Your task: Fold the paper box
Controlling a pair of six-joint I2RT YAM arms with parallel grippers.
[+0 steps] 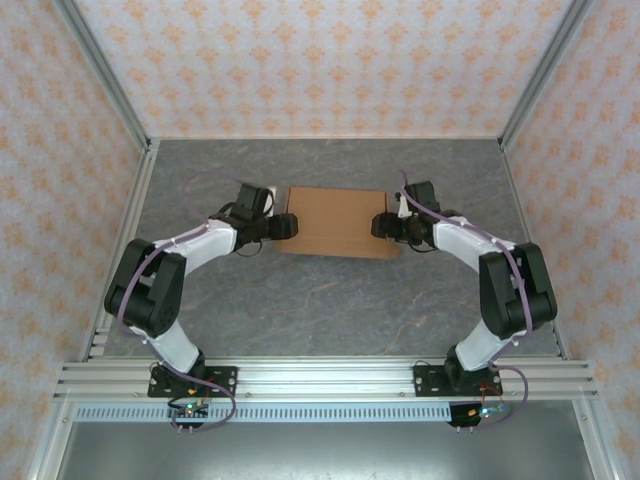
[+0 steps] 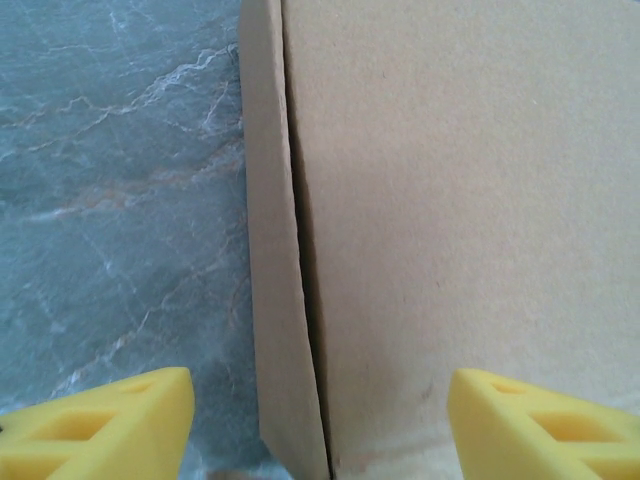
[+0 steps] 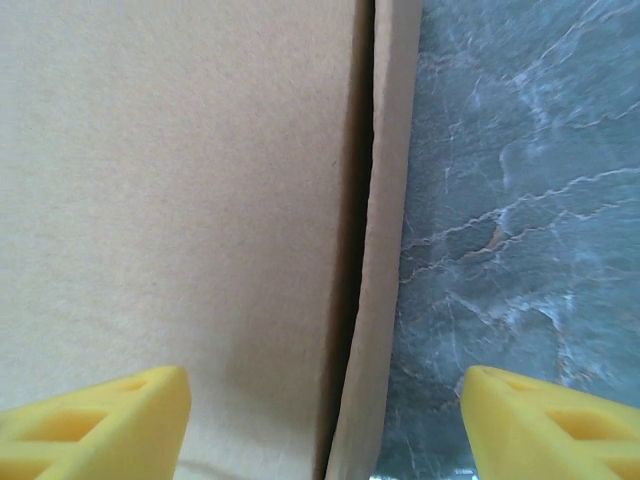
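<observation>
Nearest, along the table's front edge: an aluminium rail (image 1: 330, 378) carrying both arm bases side by side. Beyond it, bare grey marbled table (image 1: 330, 310), flanked by the white-and-black arms (image 1: 190, 250) bending inward toward the middle.

At mid-table, lying flat with its long sides running left to right: the paper box (image 1: 337, 222). Plain brown cardboard, shallow and rectangular, top face smooth and unprinted. Set squarely between the two grippers, one at each short end.

At the box's left end: left gripper (image 1: 285, 226), jaws spread wide, holding nothing. From its wrist, left fingers (image 2: 110, 425), yellow, straddling the box's edge, one over the table and the other over the cardboard top. Between them, the left side strip (image 2: 270, 250) of the box, narrow, parted from the main panel by a dark slit widening toward the camera, bowing slightly outward.

At the right end: right gripper (image 1: 383, 226), likewise wide open and empty. From its wrist, right fingers (image 3: 100, 425), yellow, one over the cardboard and one over the table. Between them, the right side strip (image 3: 385, 200), gently curved, again split from the top panel by a dark slit. Contact between fingers and cardboard: impossible to tell.

Farthest: more grey table, then wall panels (image 1: 320, 60) patterned in pale orange.
</observation>
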